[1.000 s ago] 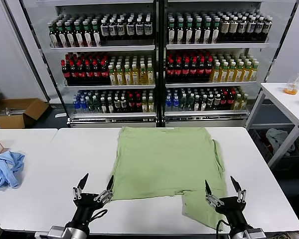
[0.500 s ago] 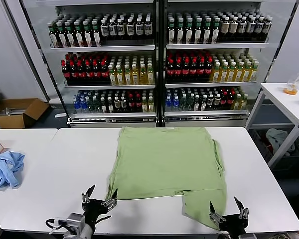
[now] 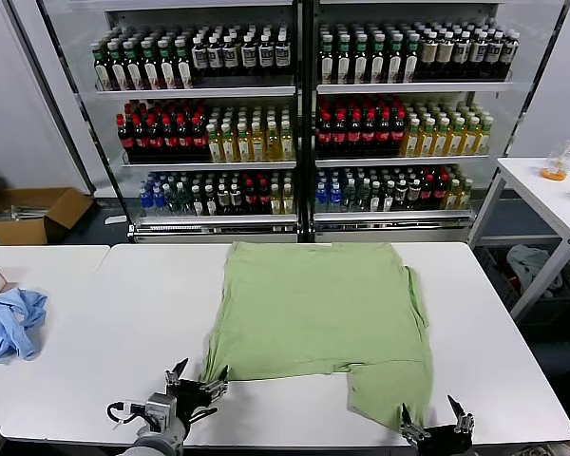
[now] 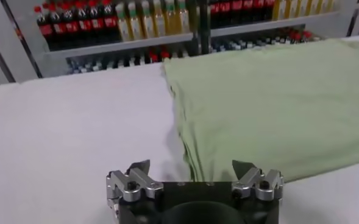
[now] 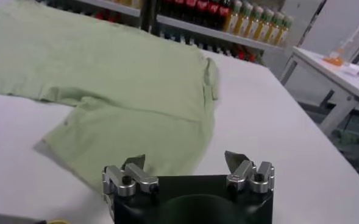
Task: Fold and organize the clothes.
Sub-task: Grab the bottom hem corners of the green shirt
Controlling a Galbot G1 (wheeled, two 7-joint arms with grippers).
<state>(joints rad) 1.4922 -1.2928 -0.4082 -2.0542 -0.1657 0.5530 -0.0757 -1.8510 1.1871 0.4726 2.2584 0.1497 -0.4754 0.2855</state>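
The pale green shirt point(image 3: 318, 309) lies flat on the white table point(image 3: 104, 332), its plain side up, with a flap reaching the front edge at right. No graphic or buttons show. My left gripper point(image 3: 197, 381) is open and empty at the table's front edge, just by the shirt's near left corner; it also shows in the left wrist view point(image 4: 194, 170). My right gripper point(image 3: 437, 420) is open and empty, low at the front edge by the shirt's near right flap; it also shows in the right wrist view point(image 5: 185, 163). The shirt shows in both wrist views point(image 4: 277, 97) point(image 5: 124, 79).
A light blue cloth point(image 3: 9, 321) lies on the left table. A drinks fridge full of bottles point(image 3: 294, 114) stands behind. A second white table point(image 3: 551, 195) stands at the right with a flask on it. A cardboard box point(image 3: 38, 214) lies on the floor.
Both grippers have drawn back and down toward the table's front edge, still open and empty. The shirt has not moved.
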